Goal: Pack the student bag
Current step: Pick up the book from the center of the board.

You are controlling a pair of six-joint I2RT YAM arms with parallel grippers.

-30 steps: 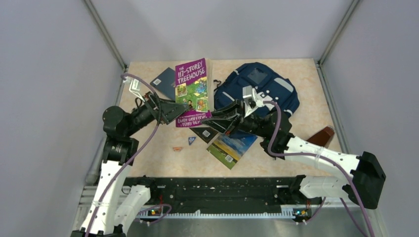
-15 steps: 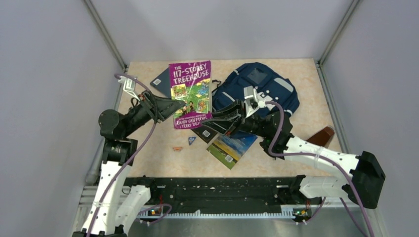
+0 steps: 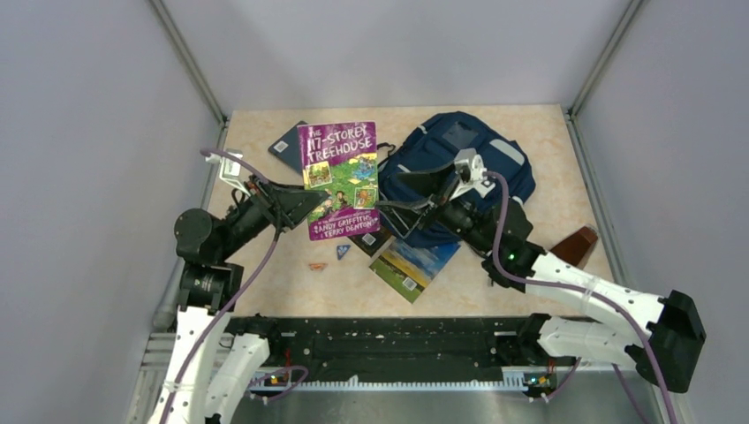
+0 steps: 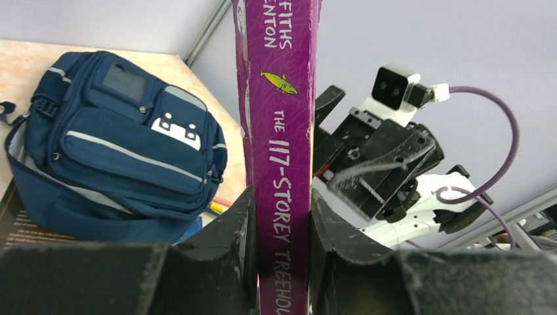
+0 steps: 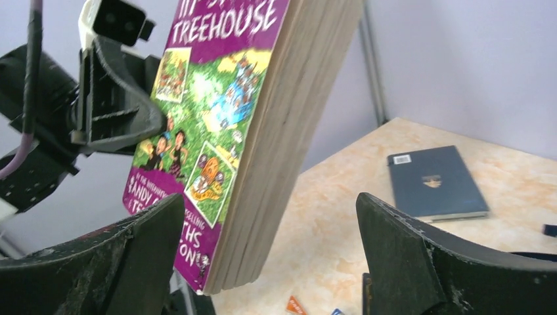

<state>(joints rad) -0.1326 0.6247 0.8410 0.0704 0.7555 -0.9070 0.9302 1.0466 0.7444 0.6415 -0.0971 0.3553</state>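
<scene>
The left pincer is clenched on a purple paperback book titled "The 117-Storey Treehouse". In the left wrist view its two black fingers press on either side of the spine, and the book stands upright out of the grip, raised off the pale marbled tabletop.

The right pincer is released, with its jaws spread wide. In the right wrist view the book's cut page edge rises between the two black fingers with a clear gap on each side, so neither touches it.

The student bag, a large navy blue fabric backpack with pale stripes and a white patch, lies on the table just behind the right pincer, partly covered by that arm's wrist. From the left pincer it sits beyond the book and off to the left, front pockets facing up. The pockets look closed, and what the bag holds cannot be seen.

Beyond the left pincer a thin dark blue book lies flat, well apart from the bag. Below the right pincer a book with a landscape cover lies flat, overlapping a darker book. A small orange piece and a small blue triangular piece lie on the table below the held book. A brown object lies to the right of the right arm.
</scene>
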